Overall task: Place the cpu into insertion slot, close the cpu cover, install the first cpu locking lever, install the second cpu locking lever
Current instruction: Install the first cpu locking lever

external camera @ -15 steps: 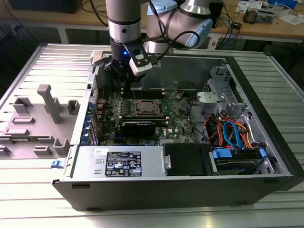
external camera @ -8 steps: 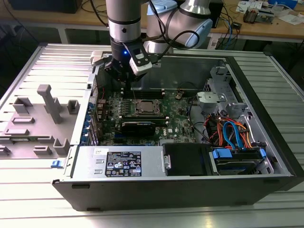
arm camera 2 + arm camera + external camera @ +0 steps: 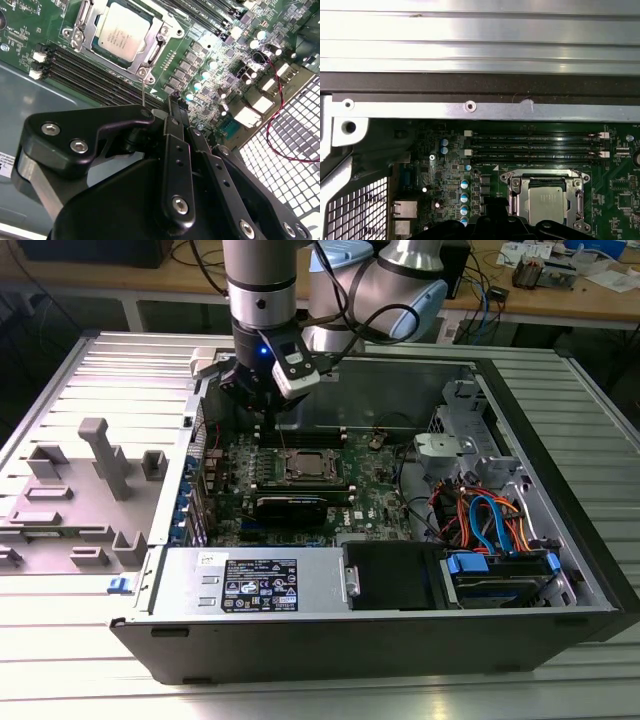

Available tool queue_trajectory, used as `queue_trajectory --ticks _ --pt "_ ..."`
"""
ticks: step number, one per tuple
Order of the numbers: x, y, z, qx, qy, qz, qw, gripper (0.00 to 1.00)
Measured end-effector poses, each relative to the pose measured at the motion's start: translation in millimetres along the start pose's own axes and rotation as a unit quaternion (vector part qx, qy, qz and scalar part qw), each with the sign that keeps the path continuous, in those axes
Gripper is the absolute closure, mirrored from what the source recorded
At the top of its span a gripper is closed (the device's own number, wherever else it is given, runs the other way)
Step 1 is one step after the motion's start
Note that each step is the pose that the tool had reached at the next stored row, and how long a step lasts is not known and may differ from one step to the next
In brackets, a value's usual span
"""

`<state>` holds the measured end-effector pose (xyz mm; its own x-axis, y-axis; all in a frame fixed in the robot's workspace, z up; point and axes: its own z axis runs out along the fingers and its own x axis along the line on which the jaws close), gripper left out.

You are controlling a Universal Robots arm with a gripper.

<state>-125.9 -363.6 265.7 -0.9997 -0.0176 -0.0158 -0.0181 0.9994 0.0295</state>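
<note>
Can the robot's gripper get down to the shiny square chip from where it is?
Probably yes. The gripper hangs over the motherboard close beside the cpu, which sits in its socket under the cpu cover. The case lies open on top, and nothing stands between them.

Room above the cpu (image 3: 122, 31) and cpu cover (image 3: 152, 52) is left clear. Approach is bounded by RAM slots (image 3: 95, 75) on one side, capacitors (image 3: 207, 75) on another.

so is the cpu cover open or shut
Shut: the cover lies flat around the cpu, whose silver top shows through the cut-out in both wrist views.
</note>
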Motion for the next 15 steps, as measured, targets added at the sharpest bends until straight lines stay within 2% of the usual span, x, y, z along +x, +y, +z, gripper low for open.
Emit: queue_trajectory --ticks 3,7,11,15 --pt "0.2 1.2 0.1 0.0 0.0 -0.002 1.0 0.89" --pt "0.5 7.2 1.0 -0.0003 0.0003 -0.017 0.99986 0.89" --pt "0.3 11.8 2.2 -0.0003 0.0005 -0.022 0.99976 0.89" --pt "-2.8 13.1 2.9 -0.0004 0.0006 -0.025 0.99968 0.89"
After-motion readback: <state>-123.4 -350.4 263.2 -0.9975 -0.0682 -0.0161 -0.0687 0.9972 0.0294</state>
